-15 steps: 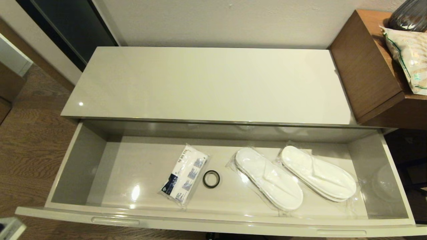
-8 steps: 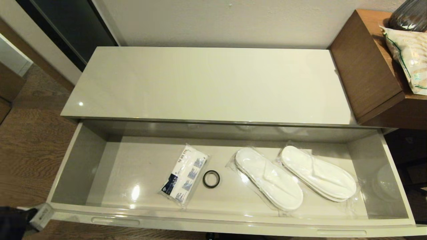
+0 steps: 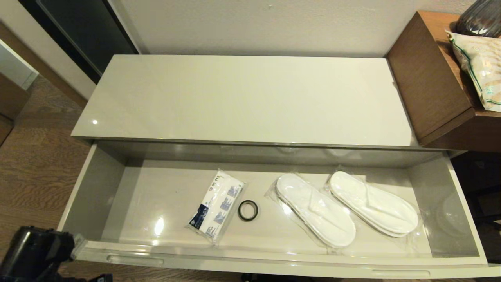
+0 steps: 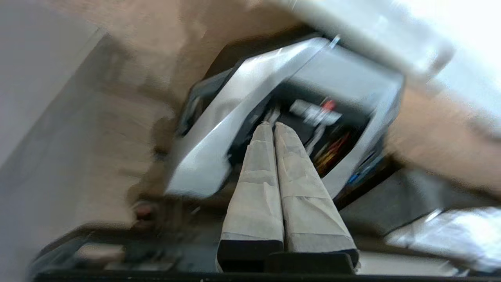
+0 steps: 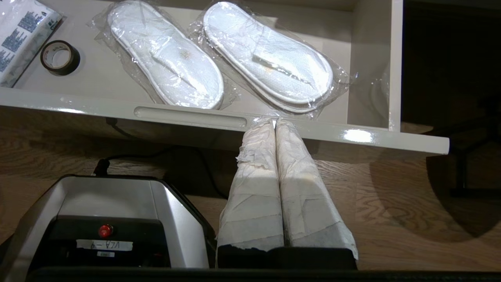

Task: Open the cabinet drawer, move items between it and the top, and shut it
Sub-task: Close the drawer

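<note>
The cabinet drawer [image 3: 274,263] stands pulled out under the glossy cream top [image 3: 242,98], which is bare. On the drawer floor, left of the middle, lies the white tissue pack [image 3: 216,203] with blue print and a navy label; it also shows at the edge of the right wrist view [image 5: 19,35]. My left arm [image 3: 35,254] is at the drawer's front left corner. Its left gripper [image 4: 273,124] is shut on nothing and points down at my own base. My right gripper [image 5: 275,120] is shut and empty, low before the drawer's front panel [image 5: 117,105], near its right slot.
A small black ring [image 3: 247,210] lies right beside the pack. Two clear-wrapped pairs of white slippers [image 3: 315,209] [image 3: 373,203] fill the drawer's right half. A brown wooden desk [image 3: 430,78] with a bag [image 3: 477,66] adjoins the cabinet on the right. My base [image 5: 109,219] stands below.
My left arm has come down into the head view at the lower left and moved right, up to the drawer's front left corner. The drawer and its contents have not moved.
</note>
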You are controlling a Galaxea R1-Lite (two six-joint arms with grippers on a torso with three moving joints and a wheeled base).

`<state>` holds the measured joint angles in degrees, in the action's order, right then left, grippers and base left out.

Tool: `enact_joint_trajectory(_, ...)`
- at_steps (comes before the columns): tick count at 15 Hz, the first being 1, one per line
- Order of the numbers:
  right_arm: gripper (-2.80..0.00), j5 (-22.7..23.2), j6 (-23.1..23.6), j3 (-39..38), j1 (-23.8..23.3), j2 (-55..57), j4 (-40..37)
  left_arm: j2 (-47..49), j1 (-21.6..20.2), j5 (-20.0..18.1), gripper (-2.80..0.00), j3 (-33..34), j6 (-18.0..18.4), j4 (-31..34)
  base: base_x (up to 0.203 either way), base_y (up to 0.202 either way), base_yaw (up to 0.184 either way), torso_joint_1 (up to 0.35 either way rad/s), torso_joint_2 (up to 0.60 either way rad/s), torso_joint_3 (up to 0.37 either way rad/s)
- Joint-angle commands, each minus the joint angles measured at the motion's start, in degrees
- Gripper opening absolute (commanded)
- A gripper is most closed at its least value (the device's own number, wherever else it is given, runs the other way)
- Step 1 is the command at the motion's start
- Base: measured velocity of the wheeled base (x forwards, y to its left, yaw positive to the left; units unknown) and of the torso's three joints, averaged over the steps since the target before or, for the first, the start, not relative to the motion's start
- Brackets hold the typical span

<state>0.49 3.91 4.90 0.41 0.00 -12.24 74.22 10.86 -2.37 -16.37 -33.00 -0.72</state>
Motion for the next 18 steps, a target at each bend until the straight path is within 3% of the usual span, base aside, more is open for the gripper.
enact_joint_trajectory(1, -2.80, -0.04, -0.04, 0.02, 0.02, 0.00, -0.07, 3.49, 0.02, 0.07, -2.80, -0.17, -1.28, -1.67, 0.000, 0.000, 0.000, 0.000, 0.00, 0.000)
enact_joint_trajectory(4, -2.80, -0.40, -1.01, 0.11, 0.02, 0.00, -0.24, 10.20, -0.08, 0.54, -2.80, -2.94, -2.34, -2.62, 0.000, 0.000, 0.000, 0.000, 0.00, 0.000)
enact_joint_trajectory(6, -2.80, -0.40, -1.01, 0.11, 0.02, 0.00, -0.24, 12.53, -0.09, 3.10, -2.80, -4.51, -3.10, -3.96, 0.000, 0.000, 0.000, 0.000, 0.00, 0.000)
enact_joint_trajectory(11, -2.80, -0.10, -0.45, 0.02, 0.02, 0.00, -0.10, 14.76, -0.14, 2.81, -2.80, -11.05, -5.52, -8.41, 0.000, 0.000, 0.000, 0.000, 0.00, 0.000)
enact_joint_trajectory(15, -2.80, -0.22, -0.84, 0.02, 0.02, 0.00, -0.15, 24.52, -0.21, 3.19, -2.80, -24.59, -5.81, -7.77, 0.000, 0.000, 0.000, 0.000, 0.00, 0.000)
enact_joint_trajectory(18, -2.80, -0.22, -0.84, 0.02, 0.02, 0.00, -0.15, 30.08, -0.16, 4.69, -2.80, -37.19, -5.40, -2.59, 0.000, 0.000, 0.000, 0.000, 0.00, 0.000)
